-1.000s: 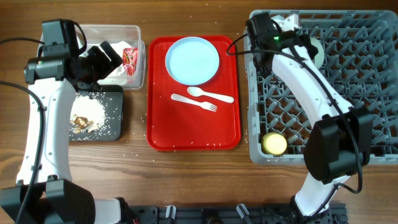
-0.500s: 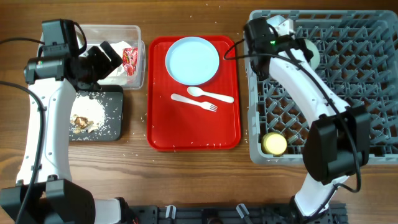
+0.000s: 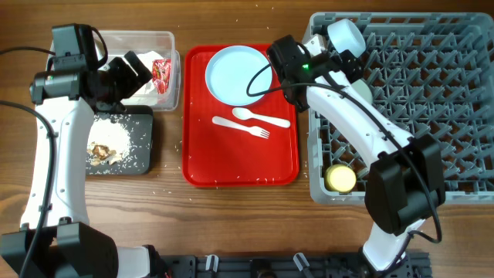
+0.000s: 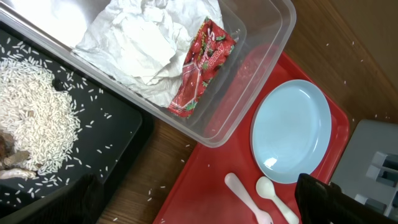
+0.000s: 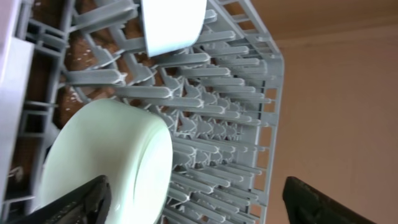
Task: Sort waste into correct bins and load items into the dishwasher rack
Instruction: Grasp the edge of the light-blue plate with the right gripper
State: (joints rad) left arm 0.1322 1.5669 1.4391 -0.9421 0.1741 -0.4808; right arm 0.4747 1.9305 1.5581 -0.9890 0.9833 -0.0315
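Observation:
My right gripper [image 3: 333, 55] stands open at the far-left corner of the grey dishwasher rack [image 3: 432, 108], its jaws wide with nothing between them. A pale bowl [image 5: 106, 162] stands on edge among the pegs beside one finger, and another bowl [image 5: 174, 25] sits farther along. A yellow cup [image 3: 340, 178] rests in the rack's front-left corner. My left gripper [image 3: 131, 71] hovers open over the clear tub [image 3: 174, 46], which holds the red wrapper [image 4: 202, 65] and white napkin [image 4: 137, 43]. Food scraps [image 3: 104, 150] lie on the black tray [image 3: 143, 158].
The red serving tray [image 3: 231, 166] lies in the middle with the pale-blue plate [image 3: 238, 74], white spoon [image 3: 262, 117] and fork [image 3: 239, 127] on it. Rice grains are scattered on the wood around the black tray.
My right gripper has opened and drawn back left from deeper in the rack toward the red tray's corner. The left arm has not moved.

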